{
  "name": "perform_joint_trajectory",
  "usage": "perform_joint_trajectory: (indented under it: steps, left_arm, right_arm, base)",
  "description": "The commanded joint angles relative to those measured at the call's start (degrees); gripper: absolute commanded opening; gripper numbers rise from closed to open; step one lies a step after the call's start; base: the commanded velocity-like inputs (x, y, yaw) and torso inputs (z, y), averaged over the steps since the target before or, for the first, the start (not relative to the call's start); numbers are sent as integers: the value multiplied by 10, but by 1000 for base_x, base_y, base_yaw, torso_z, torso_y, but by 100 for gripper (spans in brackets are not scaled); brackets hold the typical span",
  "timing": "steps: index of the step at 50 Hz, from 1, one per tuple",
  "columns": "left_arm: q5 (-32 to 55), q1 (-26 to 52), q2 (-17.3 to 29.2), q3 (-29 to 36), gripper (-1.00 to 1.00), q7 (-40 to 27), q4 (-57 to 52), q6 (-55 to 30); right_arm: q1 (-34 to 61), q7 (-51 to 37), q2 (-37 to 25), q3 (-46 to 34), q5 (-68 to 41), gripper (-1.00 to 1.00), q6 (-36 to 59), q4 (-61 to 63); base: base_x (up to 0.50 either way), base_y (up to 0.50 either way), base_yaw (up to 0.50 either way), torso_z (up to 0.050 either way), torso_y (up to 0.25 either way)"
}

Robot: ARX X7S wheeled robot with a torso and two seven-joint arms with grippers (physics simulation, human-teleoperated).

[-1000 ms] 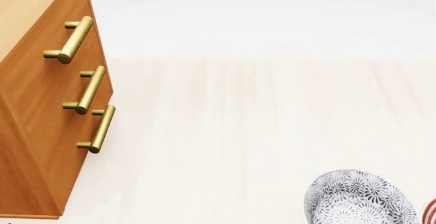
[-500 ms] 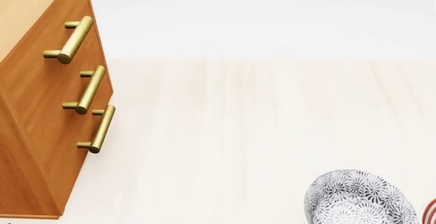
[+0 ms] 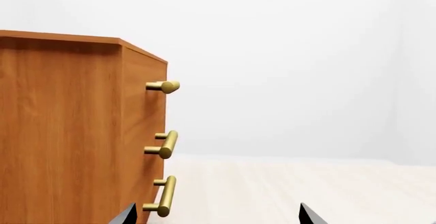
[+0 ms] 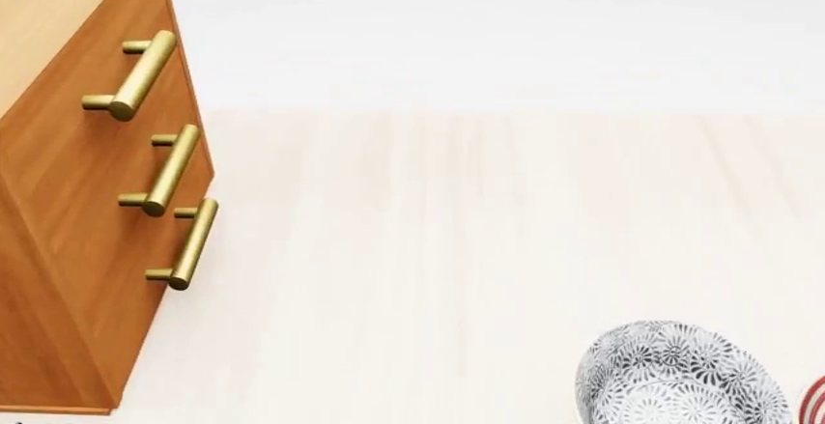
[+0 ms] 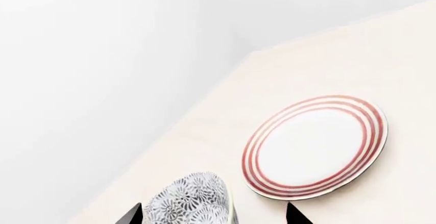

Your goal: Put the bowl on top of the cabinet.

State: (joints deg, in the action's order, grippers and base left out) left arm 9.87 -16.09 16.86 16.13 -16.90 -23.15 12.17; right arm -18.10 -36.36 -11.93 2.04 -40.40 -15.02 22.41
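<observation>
**Nothing's moving since a second ago**

One bowl [image 4: 681, 374] is sitting on the pale floor [image 4: 451, 250], low right in the head view, well apart from the one cabinet [image 4: 77, 202] with its three brass handles [image 4: 165, 169]. One red-ringed plate [image 5: 315, 146] is lying just beside it. Both sets of fingers are spread, gripping nothing.

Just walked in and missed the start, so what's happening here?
Nothing is being held yet. The patterned bowl sits on the pale floor, beside a red-ringed plate. The right hand is open, with the bowl between its fingertips' line of sight. The left hand, also open, faces the wooden cabinet, whose top carries nothing that shows.
</observation>
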Motion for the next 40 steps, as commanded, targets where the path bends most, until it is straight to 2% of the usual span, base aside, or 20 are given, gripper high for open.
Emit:
perform_joint_trajectory:
  steps: [1, 15, 29, 40]
  left_arm:
    - [2, 2, 3, 4, 100, -3, 2, 0]
    - [0, 6, 4, 10, 100, -6, 6, 0]
    - [-1, 8, 6, 15, 100, -9, 9, 0]
    - [1, 14, 7, 19, 100, -10, 14, -4]
  right_arm:
    - [25, -6, -13, 0, -38, 100, 24, -23]
    - [84, -23, -22, 9, -59, 100, 51, -86]
    - [153, -1, -38, -8, -111, 100, 107, -170]
    - [172, 5, -42, -14, -121, 100, 121, -193]
  base:
    - [0, 0, 0, 0, 0]
    - [0, 0, 0, 0, 0]
    - [0, 0, 0, 0, 0]
    - [0, 0, 0, 0, 0]
